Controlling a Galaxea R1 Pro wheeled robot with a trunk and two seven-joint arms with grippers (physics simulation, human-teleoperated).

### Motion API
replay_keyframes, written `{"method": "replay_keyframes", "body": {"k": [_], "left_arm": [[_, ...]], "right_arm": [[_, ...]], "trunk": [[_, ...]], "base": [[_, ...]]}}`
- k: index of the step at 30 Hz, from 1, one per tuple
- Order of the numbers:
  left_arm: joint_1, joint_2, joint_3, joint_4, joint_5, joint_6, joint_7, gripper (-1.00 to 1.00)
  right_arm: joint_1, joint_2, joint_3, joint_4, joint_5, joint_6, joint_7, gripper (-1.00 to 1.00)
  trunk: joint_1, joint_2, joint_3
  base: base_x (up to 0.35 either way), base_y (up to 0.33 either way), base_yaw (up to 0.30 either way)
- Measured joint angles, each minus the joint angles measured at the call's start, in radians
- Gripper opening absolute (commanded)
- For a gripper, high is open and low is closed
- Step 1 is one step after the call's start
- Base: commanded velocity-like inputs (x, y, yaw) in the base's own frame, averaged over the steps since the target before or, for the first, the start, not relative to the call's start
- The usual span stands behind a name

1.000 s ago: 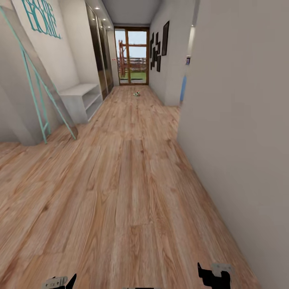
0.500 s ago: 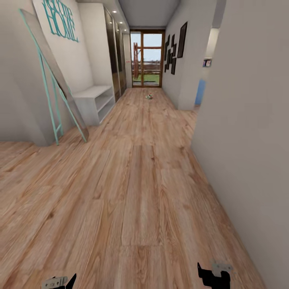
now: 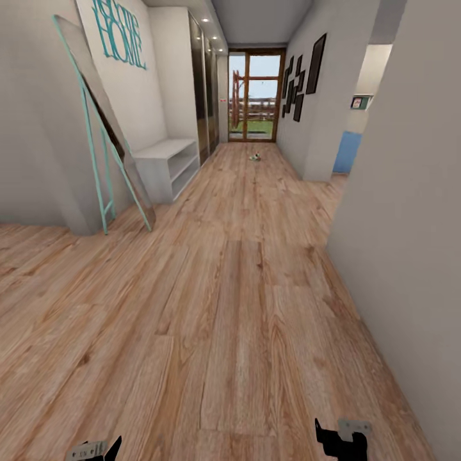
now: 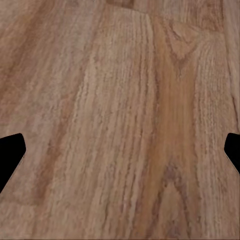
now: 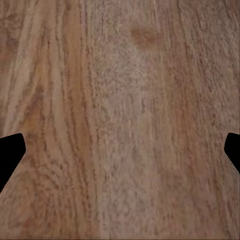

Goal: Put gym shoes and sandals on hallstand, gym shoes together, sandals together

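Grainy wood-plank corridor floor (image 3: 230, 288) runs past a boxy pale-grey hallstand (image 3: 168, 160).

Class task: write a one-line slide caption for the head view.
Wood-plank corridor floor leading to a glass door, pale grey hallstand on the left, one small object lying far ahead.

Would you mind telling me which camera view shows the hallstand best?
The head view: the pale grey hallstand stands against the left wall, behind the leaning mirror. Both wrist views look down at the corridor floor, nothing of the hallstand.

Home corridor, hallstand (image 3: 168, 165), "HOME" lettering (image 3: 120, 32)
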Motion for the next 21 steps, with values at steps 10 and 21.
{"method": "replay_keyframes", "body": {"k": [10, 21], "left_arm": [[0.000, 0.000, 0.000, 0.000, 0.001, 0.000, 0.000, 1.00], [0.000, 0.000, 0.002, 0.000, 0.001, -0.001, 0.000, 1.00]], "right_arm": [[0.000, -0.001, 0.000, 0.000, 0.000, 0.001, 0.000, 1.00], [0.000, -0.003, 0.000, 0.000, 0.000, 0.002, 0.001, 1.00]], "trunk": [[0.000, 0.000, 0.000], [0.000, 0.000, 0.000]], "base": [[0.338, 0.000, 0.008], [0.338, 0.000, 0.000]]}}
